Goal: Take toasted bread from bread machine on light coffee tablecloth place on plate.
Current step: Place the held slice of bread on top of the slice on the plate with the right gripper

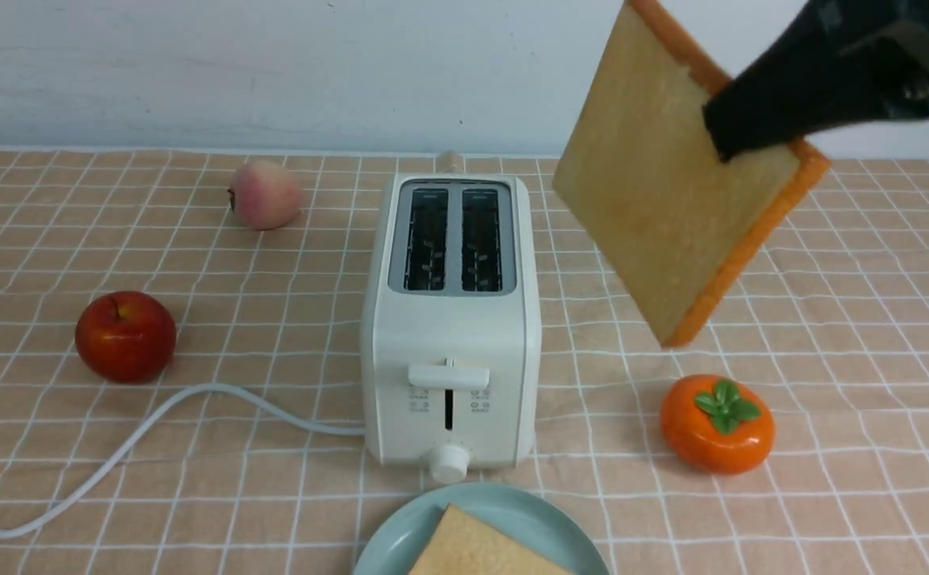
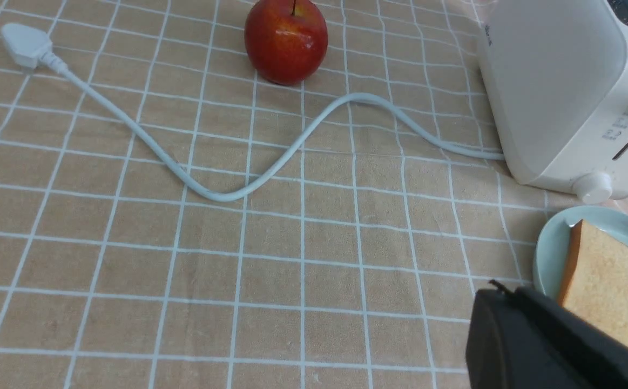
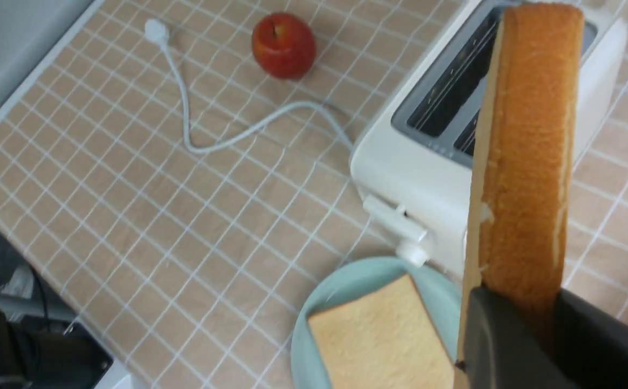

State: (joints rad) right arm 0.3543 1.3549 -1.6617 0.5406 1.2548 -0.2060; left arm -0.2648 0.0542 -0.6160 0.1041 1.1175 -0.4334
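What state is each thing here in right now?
toaster: both slots empty, lever up.
raised toast slice: tilted in the air.
other toast slice: flat on the plate.
plug: loose on the tablecloth, not plugged in.
right end effector: shut on the raised toast slice.
left end effector: shut.

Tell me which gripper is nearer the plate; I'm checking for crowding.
Left. The left gripper is well above the table, left of the plate; the right gripper holds toast high, right of the toaster.

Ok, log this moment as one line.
right tool: shut on airborne toast slice | toaster: both slots empty | plate: holds other toast slice | left tool: shut
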